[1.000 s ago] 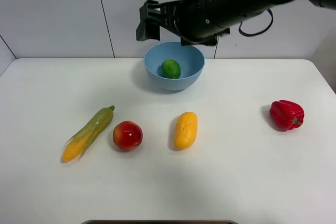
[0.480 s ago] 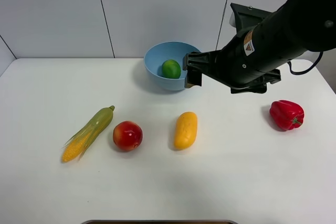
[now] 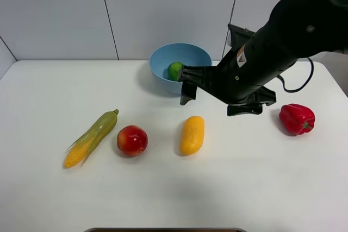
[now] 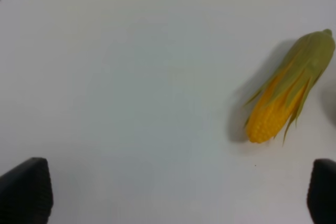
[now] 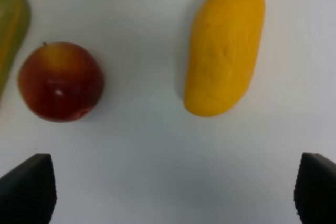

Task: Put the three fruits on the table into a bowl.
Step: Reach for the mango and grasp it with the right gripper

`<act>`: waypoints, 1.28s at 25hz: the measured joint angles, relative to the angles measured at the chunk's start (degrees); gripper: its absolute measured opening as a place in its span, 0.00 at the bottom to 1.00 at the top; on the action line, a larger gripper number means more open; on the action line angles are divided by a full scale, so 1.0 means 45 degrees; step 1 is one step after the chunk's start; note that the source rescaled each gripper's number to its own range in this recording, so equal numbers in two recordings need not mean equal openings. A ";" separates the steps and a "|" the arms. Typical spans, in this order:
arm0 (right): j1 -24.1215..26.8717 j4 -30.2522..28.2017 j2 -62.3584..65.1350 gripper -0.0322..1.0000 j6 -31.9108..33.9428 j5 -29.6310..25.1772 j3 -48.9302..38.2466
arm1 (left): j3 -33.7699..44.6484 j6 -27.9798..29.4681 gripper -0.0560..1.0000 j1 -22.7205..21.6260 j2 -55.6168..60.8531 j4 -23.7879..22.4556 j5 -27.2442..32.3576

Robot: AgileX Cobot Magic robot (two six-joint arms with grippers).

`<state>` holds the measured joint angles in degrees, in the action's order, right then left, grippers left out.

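Observation:
The green lime [image 3: 174,70] lies inside the light-blue bowl [image 3: 161,79] at the back of the white table [image 3: 244,183]. The yellow-orange mango [image 3: 192,134] [image 5: 224,48] and the red apple [image 3: 132,140] [image 5: 61,81] lie on the table nearer the front. My right gripper [image 3: 186,92] [image 5: 170,195] hangs open and empty in front of the bowl, above and behind the mango. Its wrist view looks down on the mango and the apple. My left gripper [image 4: 173,198] is open and empty over bare table beside the corn; its arm is out of the high view.
A corn cob in a green husk [image 3: 91,137] [image 4: 289,95] lies left of the apple. A red bell pepper [image 3: 297,118] sits at the right, just past my right arm's body. The wall stands close behind the bowl.
My right arm has swung from above and behind the bowl down and forward; its gripper now hangs high above the table between bowl and mango. The lime stays in the bowl.

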<state>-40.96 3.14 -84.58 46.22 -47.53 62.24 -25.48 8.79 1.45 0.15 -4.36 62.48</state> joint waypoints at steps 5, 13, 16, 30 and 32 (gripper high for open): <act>0.0000 -0.0501 -0.1011 1.00 0.0807 0.0054 0.0000 | 0.0000 0.0000 1.00 0.0000 0.0000 0.0000 0.0000; 0.0000 -0.0764 -0.2555 1.00 0.1227 0.0303 0.0233 | 0.0000 0.0000 1.00 0.0000 0.0000 0.0000 0.0000; 0.0134 -0.0774 -0.3002 1.00 0.1316 0.0358 0.0600 | 0.0000 0.0000 1.00 0.0000 0.0000 0.0000 0.0000; 0.0554 -0.0866 -0.4931 1.00 0.1326 0.1000 0.0831 | 0.0000 0.0000 1.00 0.0000 0.0000 -0.0003 0.0000; 0.0565 -0.0854 -0.5114 1.00 0.1326 0.1024 0.0831 | 0.0000 0.0000 1.00 0.0000 0.0000 -0.0003 0.0000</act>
<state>-38.42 -0.71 -107.59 52.18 -42.93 65.98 -25.48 8.79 1.45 0.15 -4.37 62.48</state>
